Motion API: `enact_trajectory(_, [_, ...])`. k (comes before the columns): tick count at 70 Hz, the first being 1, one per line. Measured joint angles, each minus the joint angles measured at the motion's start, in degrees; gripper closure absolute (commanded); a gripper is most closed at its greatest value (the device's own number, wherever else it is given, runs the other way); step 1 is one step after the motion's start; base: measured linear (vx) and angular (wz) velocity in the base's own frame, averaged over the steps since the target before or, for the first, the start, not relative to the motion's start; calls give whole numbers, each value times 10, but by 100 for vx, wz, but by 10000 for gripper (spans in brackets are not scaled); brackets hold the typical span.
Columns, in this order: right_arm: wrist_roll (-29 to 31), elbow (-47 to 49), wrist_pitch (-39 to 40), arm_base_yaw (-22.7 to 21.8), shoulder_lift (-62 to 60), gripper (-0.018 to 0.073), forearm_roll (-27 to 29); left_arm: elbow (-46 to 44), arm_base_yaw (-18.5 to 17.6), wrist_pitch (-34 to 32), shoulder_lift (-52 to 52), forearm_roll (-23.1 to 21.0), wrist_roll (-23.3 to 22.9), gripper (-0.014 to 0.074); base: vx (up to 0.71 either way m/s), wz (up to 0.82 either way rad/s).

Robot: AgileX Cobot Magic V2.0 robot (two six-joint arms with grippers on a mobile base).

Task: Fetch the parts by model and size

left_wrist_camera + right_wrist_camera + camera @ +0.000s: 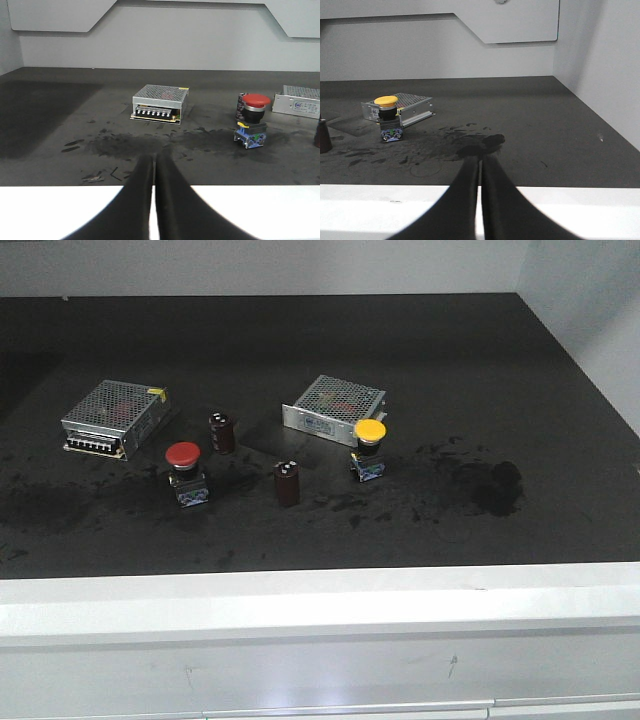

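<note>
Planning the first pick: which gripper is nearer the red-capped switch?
Left. The left gripper has the red-capped switch ahead to its right; the right gripper faces the yellow-capped switch, ahead to its left, with the red one outside its view.

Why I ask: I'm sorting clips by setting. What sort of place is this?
Likely an electronics workbench or lab station: a dark, scuffed tabletop boxed in by plain white walls, holding only components: a mesh power supply box, a capacitor, a red push-button switch.
</note>
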State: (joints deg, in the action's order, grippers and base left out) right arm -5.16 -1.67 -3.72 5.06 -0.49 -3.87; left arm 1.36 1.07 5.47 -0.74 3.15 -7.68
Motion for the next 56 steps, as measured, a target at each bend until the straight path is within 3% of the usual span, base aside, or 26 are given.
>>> enact_trajectory(17, [0, 1, 42, 0, 0, 569, 0, -10, 0, -45, 0, -4, -2, 602, 0, 0])
enact_trajectory(30, [0, 75, 41, 0, 28, 569, 0, -101, 0, -42, 29, -2, -2, 602, 0, 0])
enact_trajectory(56, [1, 280, -15, 0, 299, 569, -1, -306, -7, 65, 249, -1, -2, 602, 0, 0])
